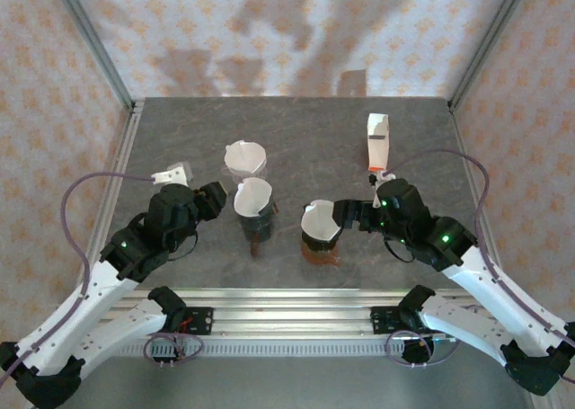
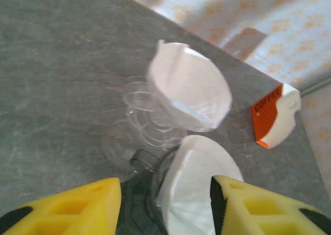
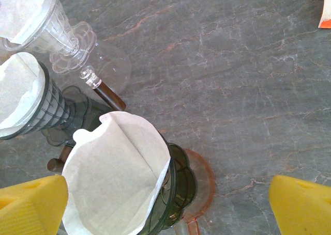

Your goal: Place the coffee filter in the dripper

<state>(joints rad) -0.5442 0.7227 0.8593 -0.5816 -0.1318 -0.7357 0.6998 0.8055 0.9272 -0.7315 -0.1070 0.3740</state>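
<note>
Coffee filter (image 3: 116,178) sits mouth-up, point down, inside the dripper (image 3: 181,186).

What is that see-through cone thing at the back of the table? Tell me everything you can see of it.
It is a clear dripper, plastic or glass by its look: a ribbed cone above a scalloped collar and a wide round foot. It stands upright on the table, close behind a dark dripper. A white paper filter sits inside it, opened out, its edge rising above the rim.
</note>
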